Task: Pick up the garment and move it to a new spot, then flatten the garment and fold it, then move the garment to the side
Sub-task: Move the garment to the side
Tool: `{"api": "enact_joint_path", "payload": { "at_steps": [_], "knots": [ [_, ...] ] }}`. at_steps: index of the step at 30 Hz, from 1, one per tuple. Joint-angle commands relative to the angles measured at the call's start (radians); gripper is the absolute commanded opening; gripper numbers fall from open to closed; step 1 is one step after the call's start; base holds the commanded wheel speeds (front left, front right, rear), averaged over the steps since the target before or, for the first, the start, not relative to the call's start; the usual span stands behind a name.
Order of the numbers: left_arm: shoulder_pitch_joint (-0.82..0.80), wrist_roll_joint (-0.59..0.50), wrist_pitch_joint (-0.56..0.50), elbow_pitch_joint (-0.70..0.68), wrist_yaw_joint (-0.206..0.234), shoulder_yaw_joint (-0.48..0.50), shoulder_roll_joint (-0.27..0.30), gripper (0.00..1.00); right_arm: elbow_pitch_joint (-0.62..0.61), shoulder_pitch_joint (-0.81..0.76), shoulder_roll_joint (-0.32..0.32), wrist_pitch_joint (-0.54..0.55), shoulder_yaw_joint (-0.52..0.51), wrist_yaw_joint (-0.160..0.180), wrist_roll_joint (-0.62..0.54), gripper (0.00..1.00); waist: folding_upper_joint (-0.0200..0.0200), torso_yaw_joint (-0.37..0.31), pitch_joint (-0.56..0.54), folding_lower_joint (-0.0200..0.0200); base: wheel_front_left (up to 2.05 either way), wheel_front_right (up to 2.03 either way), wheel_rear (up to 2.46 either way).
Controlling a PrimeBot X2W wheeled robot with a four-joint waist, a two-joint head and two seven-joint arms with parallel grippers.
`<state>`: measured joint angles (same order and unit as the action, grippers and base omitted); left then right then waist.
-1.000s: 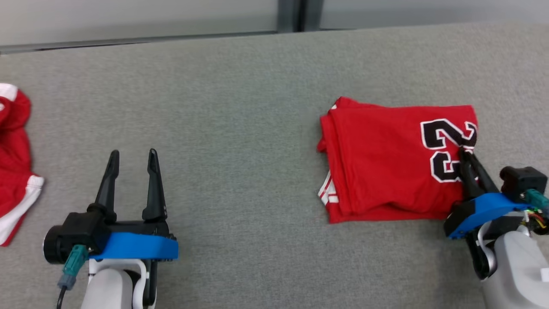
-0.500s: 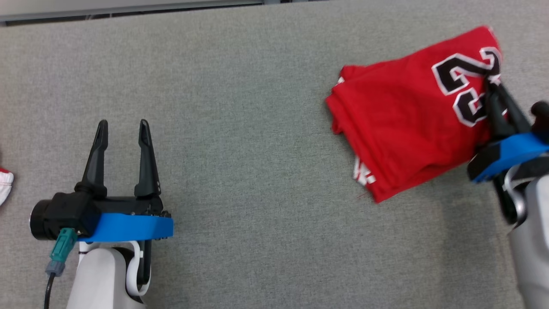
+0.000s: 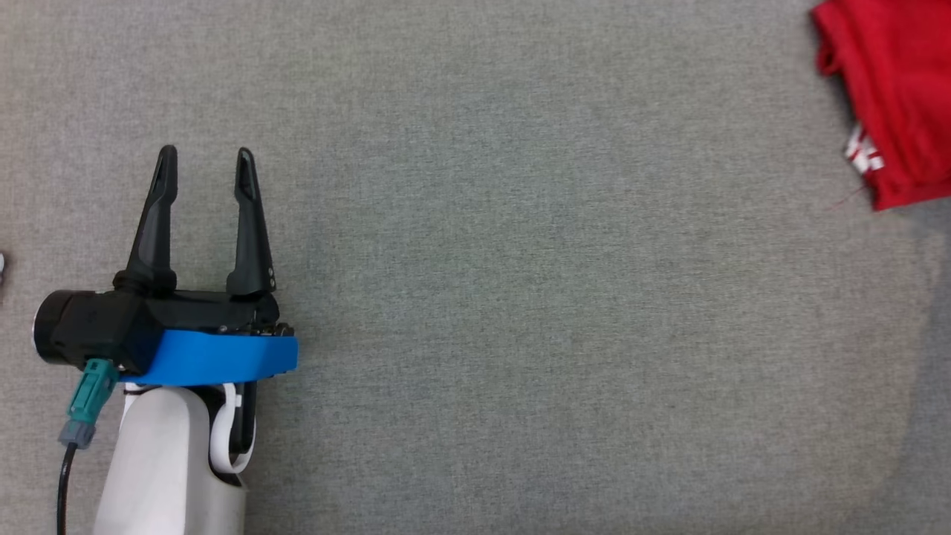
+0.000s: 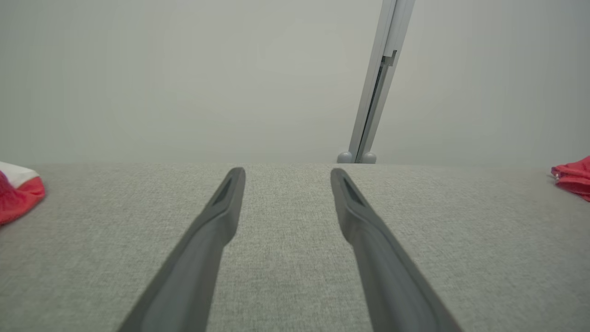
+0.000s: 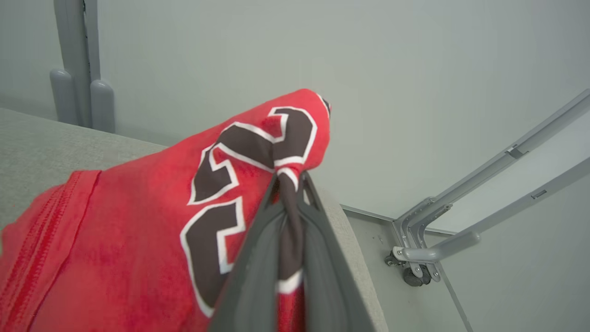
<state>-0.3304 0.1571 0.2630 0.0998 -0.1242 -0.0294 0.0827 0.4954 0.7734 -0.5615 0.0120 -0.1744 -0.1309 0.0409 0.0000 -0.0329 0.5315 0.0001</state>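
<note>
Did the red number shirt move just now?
Yes. The red shirt went right across the grey table, farther from the other garment at left.

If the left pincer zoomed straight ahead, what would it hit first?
Nothing on the grey table blocks the left pincer; the way looks free to the far edge. Beyond, probably the pale wall.

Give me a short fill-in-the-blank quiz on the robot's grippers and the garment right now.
The right gripper is shut on the ___ garment.
The left gripper stands ___, with nothing between its fingers.
The dark number on the garment is outlined in ___.
In the head view the garment sits at the upper ___ corner.
Missing words: red; open; white; right.
</note>
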Motion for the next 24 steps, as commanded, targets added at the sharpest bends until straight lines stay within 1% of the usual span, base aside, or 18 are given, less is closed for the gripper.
{"api": "enact_joint_path", "payload": {
  "at_steps": [1,5,9,10,11,15,19,24],
  "knots": [
    [-0.019,0.002,0.002,-0.003,-0.005,-0.001,0.002,1.0,0.009,0.018,-0.015,0.003,-0.005,0.0,-0.007,0.0,0.0,0.009,0.009,-0.0001,0.0,0.0,0.0],
    [-0.028,0.002,0.002,-0.004,-0.006,0.002,0.002,1.0,0.016,0.053,-0.031,0.019,-0.037,0.0,-0.04,0.0,0.0,0.012,0.019,-0.0001,0.0,0.0,0.0],
    [-0.025,0.002,0.002,-0.002,-0.007,0.006,0.003,1.0,0.026,0.064,-0.022,0.031,-0.047,0.0,-0.055,0.0,0.0,0.011,0.022,-0.0001,0.0,0.0,0.0],
    [-0.025,0.002,0.002,-0.001,-0.007,0.006,0.003,1.0,0.024,0.068,-0.019,0.032,-0.048,0.0,-0.06,0.37,0.0,0.011,0.022,-0.0001,0.0,0.0,0.0],
    [-0.024,0.002,0.002,0.0,-0.007,0.006,0.002,1.0,0.024,0.071,-0.016,0.031,-0.051,0.0,-0.065,1.0,0.0,0.011,0.022,-0.0001,0.0,0.0,0.0],
    [-0.02,0.003,0.002,0.007,-0.008,0.01,0.002,1.0,0.023,0.059,0.003,0.029,-0.064,0.0,-0.081,1.0,0.0,0.01,0.012,-0.0001,0.0,0.0,0.0],
    [-0.003,0.006,0.002,0.011,-0.007,0.023,-0.001,1.0,0.013,0.033,0.022,0.001,-0.081,0.0,-0.1,1.0,0.0,0.01,-0.017,-0.0001,0.0,0.0,0.0],
    [0.032,0.007,0.002,0.024,-0.006,0.04,-0.006,1.0,-0.006,0.001,0.05,-0.057,-0.063,0.0,-0.073,1.0,0.0,0.011,-0.077,-0.0001,0.0,0.0,0.0]
  ]
}}
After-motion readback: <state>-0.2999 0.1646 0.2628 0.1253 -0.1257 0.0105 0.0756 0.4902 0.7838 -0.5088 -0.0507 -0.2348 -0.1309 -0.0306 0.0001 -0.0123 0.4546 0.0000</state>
